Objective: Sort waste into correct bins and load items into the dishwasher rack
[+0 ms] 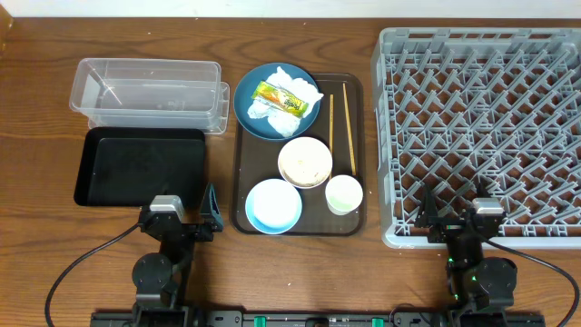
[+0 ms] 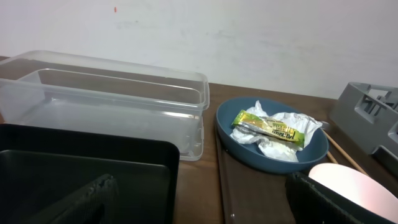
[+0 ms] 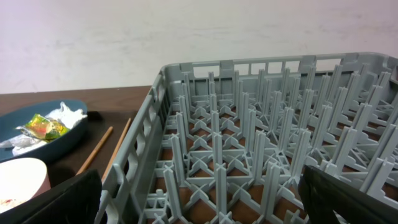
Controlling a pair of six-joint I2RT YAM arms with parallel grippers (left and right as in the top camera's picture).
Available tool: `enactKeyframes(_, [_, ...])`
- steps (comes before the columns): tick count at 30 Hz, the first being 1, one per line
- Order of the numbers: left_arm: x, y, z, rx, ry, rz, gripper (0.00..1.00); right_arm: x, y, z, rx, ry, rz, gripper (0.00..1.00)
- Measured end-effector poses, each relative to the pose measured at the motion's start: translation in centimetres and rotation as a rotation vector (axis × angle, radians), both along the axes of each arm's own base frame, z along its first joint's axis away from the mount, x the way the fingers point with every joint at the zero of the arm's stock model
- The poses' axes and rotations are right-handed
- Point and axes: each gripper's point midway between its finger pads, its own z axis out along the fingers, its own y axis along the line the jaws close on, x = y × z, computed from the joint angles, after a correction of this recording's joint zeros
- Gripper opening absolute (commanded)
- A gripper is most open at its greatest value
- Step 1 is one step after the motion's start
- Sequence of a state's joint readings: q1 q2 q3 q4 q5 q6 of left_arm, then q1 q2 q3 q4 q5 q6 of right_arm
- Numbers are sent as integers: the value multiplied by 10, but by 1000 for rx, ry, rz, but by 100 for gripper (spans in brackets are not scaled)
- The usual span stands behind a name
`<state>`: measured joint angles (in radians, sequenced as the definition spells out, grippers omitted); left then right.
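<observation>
While parked raised at the near bench (image 1: 36, 45) edge, left gripper (image 1: 179, 216): jaws spread wide, gripping nothing; sits just behind the black tray (image 1: 136, 168).
Right gripper (image 1: 454, 218): jaws likewise wide apart and empty; sits at the near wall of the dishwasher rack (image 1: 386, 136).
Waste: snack wrapper (image 1: 279, 97) lying on crumpled tissue (image 1: 300, 89), both on the dark blue plate (image 1: 245, 107) at the far end of the brown serving tray (image 1: 313, 222).
Risk 1: pinching too deep and taking wrapper and tissue together, so landing 1 of them in the wrong bin.
Risk 2: lifting the plate before clearing it, tipping waste onto tray or bench.
Risk 3: 2 chopsticks (image 1: 330, 123) lying flat and thin beside the plate; prone to rolling or slipping from the jaws.
Risk 4: cream bowl (image 1: 305, 162), light blue bowl (image 1: 273, 206) and white cup (image 1: 344, 193) packed close; easy to knock a neighbour while reaching for 1.
Food scraps: faint specks perhaps in the cream bowl; too small to tell.
Bins: clear tub (image 1: 145, 91) beyond the black tray, touching or nearly so; light, likely to skid if bumped.
In the way: rack wall between right gripper and tray; raised tray lip around all the dishes.
</observation>
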<state>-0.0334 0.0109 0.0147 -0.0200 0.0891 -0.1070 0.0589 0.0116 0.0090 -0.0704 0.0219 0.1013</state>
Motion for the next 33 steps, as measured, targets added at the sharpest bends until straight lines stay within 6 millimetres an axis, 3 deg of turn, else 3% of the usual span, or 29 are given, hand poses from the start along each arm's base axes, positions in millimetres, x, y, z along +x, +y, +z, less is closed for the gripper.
enactKeyframes(13, [0, -3, 2, -2, -8, -17, 89, 0, 0, 2, 0, -8, 0, 99])
enactKeyframes(18, [0, -7, 7, -13, -30, -39, 89, 1, 0, 16, 4, -67, 0, 99])
enactKeyframes(22, [1, -8, 23, -26, -99, -47, 89, 0, 0, 33, 8, -133, 0, 99])
enactKeyframes(29, [0, -12, 28, -30, -95, -68, 89, -1, 5, 43, 10, -173, 27, 99])
enactKeyframes(33, [2, -12, 50, -31, -94, -70, 89, -4, 6, 57, 10, -203, 37, 99])
